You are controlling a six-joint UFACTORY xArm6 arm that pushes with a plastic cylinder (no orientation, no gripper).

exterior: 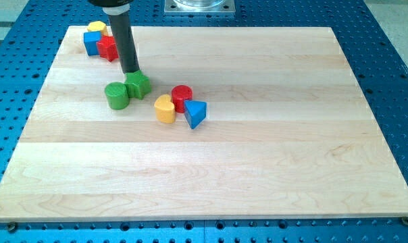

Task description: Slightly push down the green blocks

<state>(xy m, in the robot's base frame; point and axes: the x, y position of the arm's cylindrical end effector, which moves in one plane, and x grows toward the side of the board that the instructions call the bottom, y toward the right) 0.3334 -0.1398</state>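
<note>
Tool first: our tip [132, 71], a bare rod with nothing to open or hold, touches the top edge of the green star-like block [138, 84]. Nearest us on the tabletop [258, 169] lie the blue triangle [196, 113], yellow heart [165, 109] and red cylinder [182, 98]. The green cylinder [116, 95] sits just left of its green partner.

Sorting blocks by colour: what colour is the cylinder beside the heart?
Red cylinder, touching the yellow heart, camera view.
</note>
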